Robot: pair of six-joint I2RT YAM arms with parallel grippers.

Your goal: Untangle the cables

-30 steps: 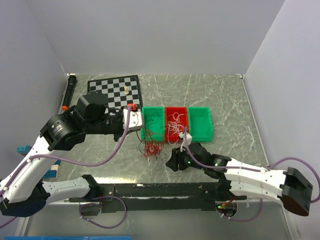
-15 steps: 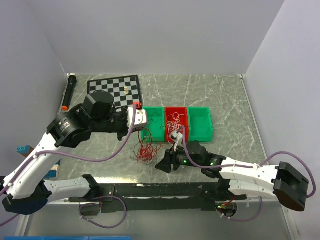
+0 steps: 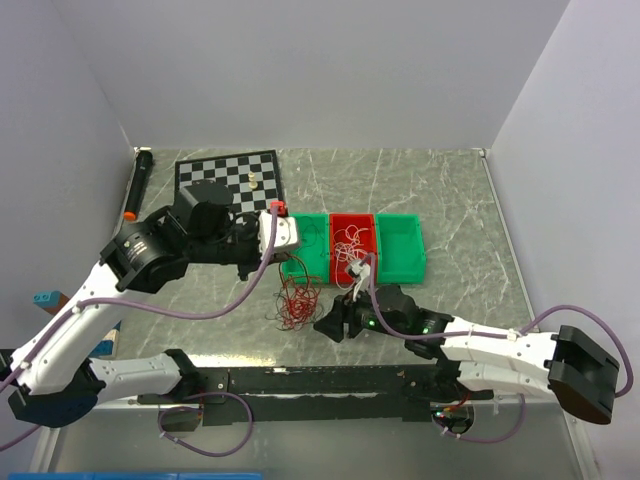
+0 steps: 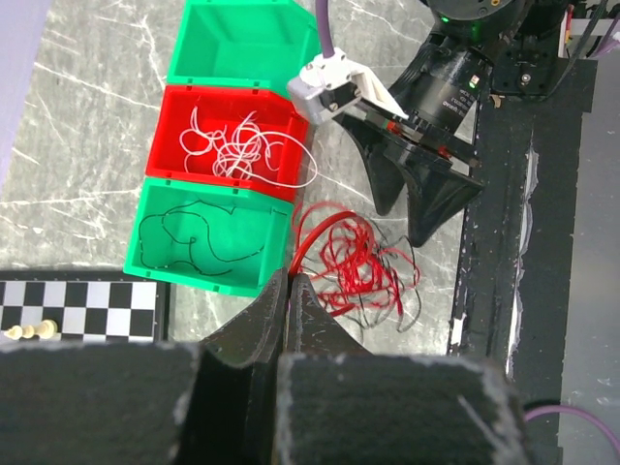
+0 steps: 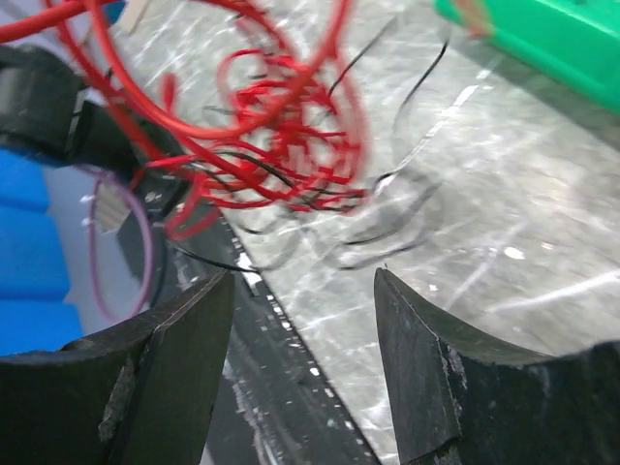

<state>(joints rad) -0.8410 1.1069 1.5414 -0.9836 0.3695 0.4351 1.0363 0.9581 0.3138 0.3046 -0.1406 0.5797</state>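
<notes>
The loose tangle of thin wires [image 4: 354, 262] is mostly red, with a few black strands through it. The middle rectangular plastic bin [image 4: 172, 160] is red and holds white wire loops [image 4: 237, 145]. The plastic bins on either side of it [image 4: 242, 44] [image 4: 194, 281] are green, one holding a thin dark wire [image 4: 194, 237]. The stone-look tabletop [image 3: 440, 190] is grey with white veins. The flat chessboard [image 3: 230, 175] is checked black and white. The slim cylinder [image 3: 138, 180] is black with an orange end. Both arms are white and black, trailing lilac cables [image 3: 190, 315].
</notes>
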